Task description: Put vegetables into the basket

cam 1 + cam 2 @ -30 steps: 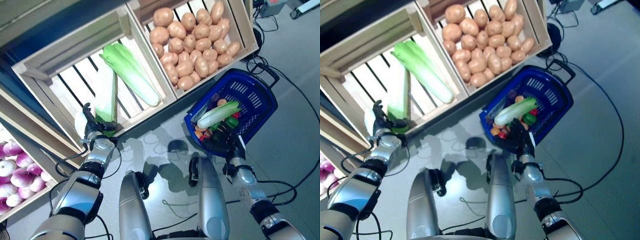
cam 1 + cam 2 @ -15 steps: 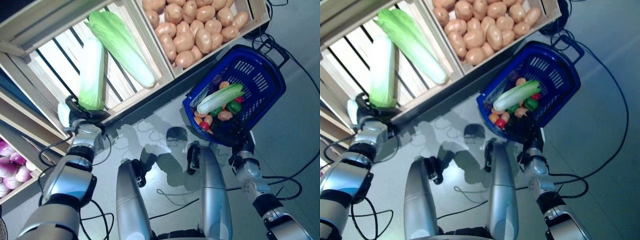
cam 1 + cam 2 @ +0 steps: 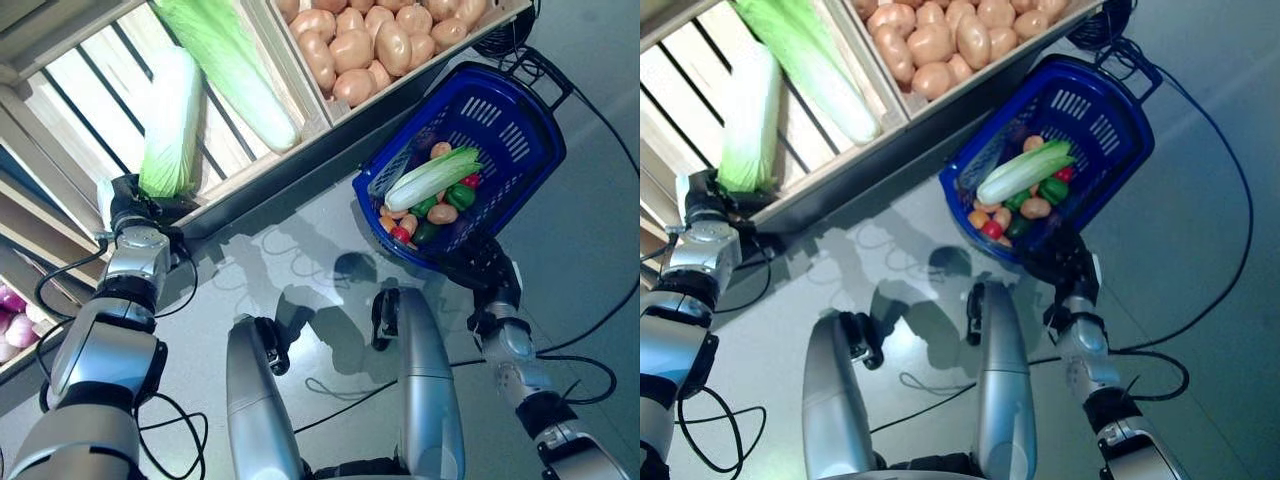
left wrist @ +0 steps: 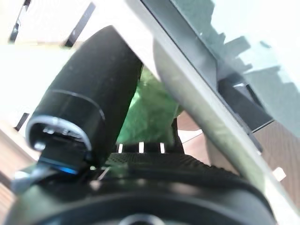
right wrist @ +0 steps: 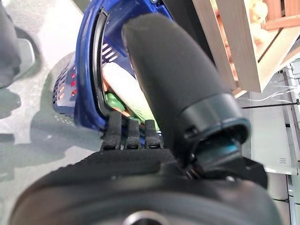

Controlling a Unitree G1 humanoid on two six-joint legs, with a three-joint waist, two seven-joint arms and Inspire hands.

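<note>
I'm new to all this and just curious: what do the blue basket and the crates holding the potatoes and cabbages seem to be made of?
The blue slotted basket looks like moulded plastic: even colour, slight gloss, neat rows of slots, black handle. The pale slatted crates look like unfinished wood: matt light boards with gaps between the slats. The robot's right hand is at the basket's rim.

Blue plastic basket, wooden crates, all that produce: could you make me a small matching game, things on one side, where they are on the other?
Things:
1. brown potatoes
2. long pale-green cabbage by the left hand
3. red and green peppers
4. right hand

Places:
A. inside the blue plastic basket
B. at the basket's near rim
C. slatted wooden crate on the left
D. wooden crate beside the basket

Pairs: 1-D, 2-C, 3-A, 4-B
</note>
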